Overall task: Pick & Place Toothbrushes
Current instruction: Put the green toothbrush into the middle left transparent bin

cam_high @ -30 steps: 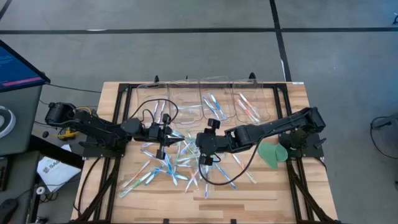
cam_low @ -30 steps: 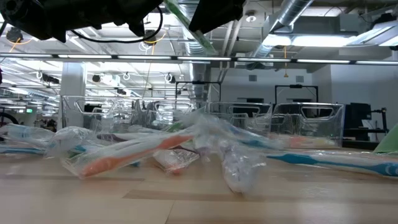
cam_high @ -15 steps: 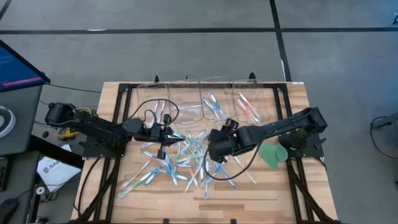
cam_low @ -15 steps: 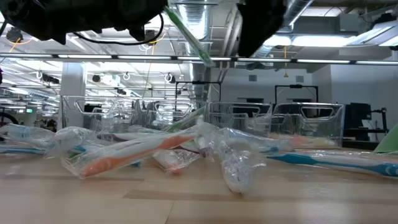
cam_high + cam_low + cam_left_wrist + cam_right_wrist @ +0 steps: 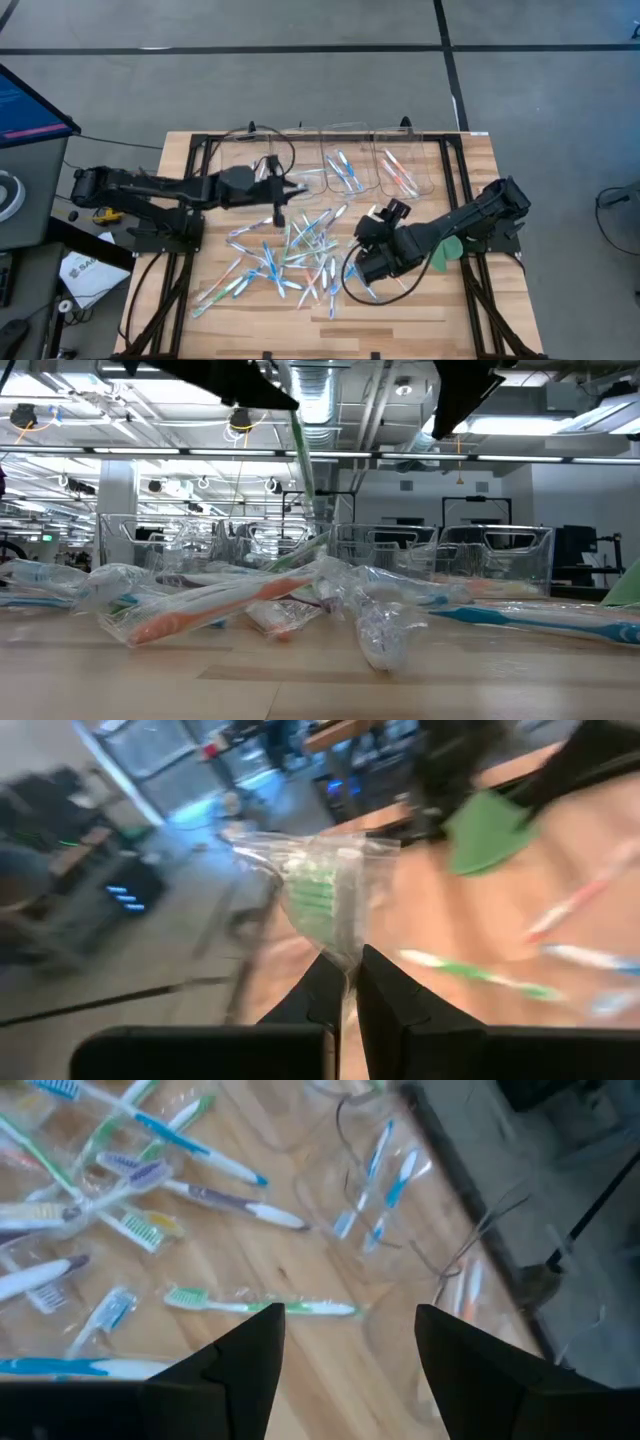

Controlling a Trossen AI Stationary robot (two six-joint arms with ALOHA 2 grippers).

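A heap of wrapped toothbrushes lies loose on the middle of the wooden table, and shows close up in the low view. My left gripper is shut on one green toothbrush in a clear wrapper, above the heap's far side. Its green handle hangs down in the low view. My right gripper hovers open over the heap's right side, with nothing between its fingers. A green toothbrush lies on the table below it. My left gripper pinches the green toothbrush's clear wrapper between its two fingers, close behind the bristle head. The fingers come from the table's left, nearly level. The head stands out past the fingertips, and the handle hangs below, slightly tilted, clear of the heap.
Several clear bins stand in a row at the far edge, some holding blue or orange toothbrushes. A flat green disc lies at the right, beside my right arm. Black frame rails run along both table sides.
My left gripper has gone with the green toothbrush toward the far edge, tipping up from pointing down to nearly level; the toothbrush now hangs steeper. My right gripper has drawn back from the heap's middle toward the table's right edge.
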